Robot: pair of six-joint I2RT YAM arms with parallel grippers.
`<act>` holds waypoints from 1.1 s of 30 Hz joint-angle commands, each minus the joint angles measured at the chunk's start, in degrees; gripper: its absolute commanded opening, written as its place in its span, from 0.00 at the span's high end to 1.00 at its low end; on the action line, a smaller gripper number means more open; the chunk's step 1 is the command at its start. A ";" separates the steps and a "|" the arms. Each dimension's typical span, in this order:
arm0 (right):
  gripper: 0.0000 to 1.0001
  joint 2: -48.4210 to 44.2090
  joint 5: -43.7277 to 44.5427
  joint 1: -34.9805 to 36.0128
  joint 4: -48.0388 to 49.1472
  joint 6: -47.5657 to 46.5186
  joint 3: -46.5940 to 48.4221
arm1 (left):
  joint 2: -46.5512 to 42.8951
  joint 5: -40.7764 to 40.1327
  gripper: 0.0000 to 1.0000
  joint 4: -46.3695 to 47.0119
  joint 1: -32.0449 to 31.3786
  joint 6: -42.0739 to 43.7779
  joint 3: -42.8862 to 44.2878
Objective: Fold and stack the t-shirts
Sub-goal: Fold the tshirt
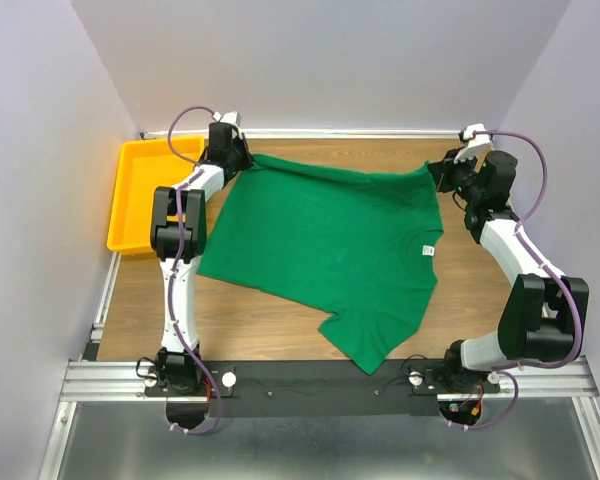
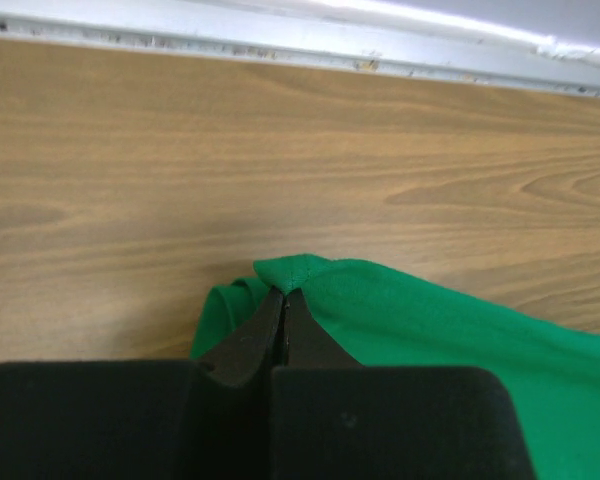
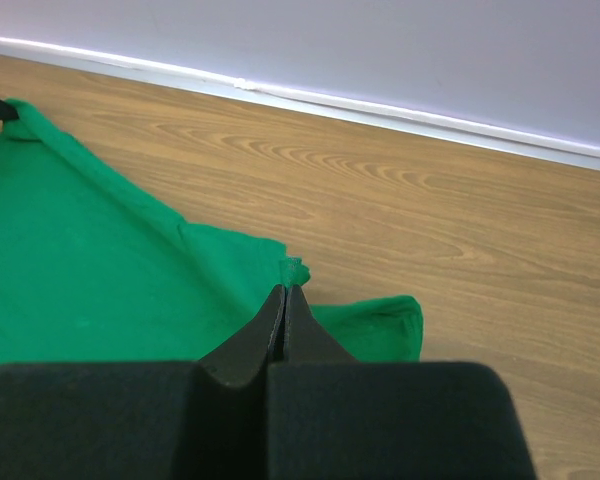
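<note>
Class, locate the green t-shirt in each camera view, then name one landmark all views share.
Top external: green t-shirt spread across the table.
Left wrist: t-shirt lower right, corner in the shut left gripper.
Right wrist: t-shirt left and bottom centre, edge in the shut right gripper.
Shared landmark: the white strip along the table's far edge.

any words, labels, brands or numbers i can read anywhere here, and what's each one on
Nothing can be read in any view.
Too small to read: whatever may be printed on the white neck tag of the green t-shirt.
No markings show on the yellow tray.
</note>
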 commanded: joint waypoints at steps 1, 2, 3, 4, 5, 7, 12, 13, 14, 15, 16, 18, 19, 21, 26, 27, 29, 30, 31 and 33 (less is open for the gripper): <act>0.99 -1.03 0.07 -0.17 -0.91 -1.05 -0.69 | -4.51 0.71 1.00 2.71 0.71 -0.21 -2.76; 0.99 -0.94 0.16 -0.17 -0.99 -1.05 -0.60 | -4.69 0.88 1.00 2.88 0.79 -0.21 -3.03; 0.99 -0.85 0.34 -0.17 -1.08 -1.05 -0.60 | -5.04 0.88 1.00 2.97 0.79 -0.21 -3.73; 0.99 -0.76 0.34 -0.17 -1.17 -1.05 -0.52 | -5.30 0.88 1.00 3.15 0.88 -0.21 -4.17; 0.99 -0.76 0.51 -0.17 -1.17 -1.05 -0.52 | -5.66 0.88 1.00 3.67 0.88 -0.12 -4.61; 1.00 -0.76 0.43 -0.17 -1.35 -0.96 -0.60 | -6.54 0.79 1.00 4.29 0.97 -0.04 -6.11; 1.00 -1.20 0.60 -0.17 -1.61 -1.23 -1.04 | -8.55 0.44 1.00 6.13 1.23 0.67 -8.57; 0.99 -1.20 0.69 -0.17 -1.61 -1.14 -1.04 | -9.52 0.44 1.00 6.57 1.32 0.67 -9.62; 0.99 -1.20 0.78 -0.17 -1.78 -1.23 -1.13 | -9.87 0.62 1.00 7.10 1.32 0.84 -9.98; 0.99 -1.11 0.86 -0.17 -1.70 -1.31 -1.13 | -10.40 0.70 1.00 7.28 1.41 1.10 -10.59; 0.99 -1.11 0.78 -0.17 -1.79 -1.32 -1.13 | -10.58 0.71 1.00 7.37 1.41 1.19 -10.86; 0.99 -0.94 0.78 -0.17 -1.96 -1.23 -1.13 | -10.93 0.88 1.00 7.37 1.50 1.46 -11.21; 0.99 -0.94 0.78 -0.17 -1.96 -1.23 -1.13 | -11.19 0.97 1.00 7.46 1.50 1.72 -11.64; 0.99 -1.11 0.78 -0.17 -2.14 -1.23 -1.22 | -11.55 1.06 1.00 7.63 1.58 1.72 -12.44; 0.99 -1.72 0.95 -0.17 -2.40 -1.40 -1.57 | -12.16 1.23 1.00 7.89 1.76 2.07 -13.41; 0.99 -1.81 0.95 -0.17 -2.40 -1.49 -1.66 | -12.25 1.23 1.00 7.90 1.85 2.07 -13.58; 0.99 -2.16 0.95 -0.17 -2.49 -1.58 -1.83 | -12.43 1.23 1.00 7.90 1.85 2.07 -13.76; 1.00 -2.34 0.95 -0.17 -2.49 -1.58 -2.01 | -12.51 1.23 1.00 7.98 1.85 1.99 -13.85; 1.00 -2.34 0.95 -0.17 -2.58 -1.58 -2.10 | -12.69 1.23 1.00 7.98 1.85 1.99 -14.02; 0.99 -2.52 0.95 -0.17 -2.75 -1.67 -2.36 | -12.95 1.23 1.00 8.07 1.94 1.99 -14.28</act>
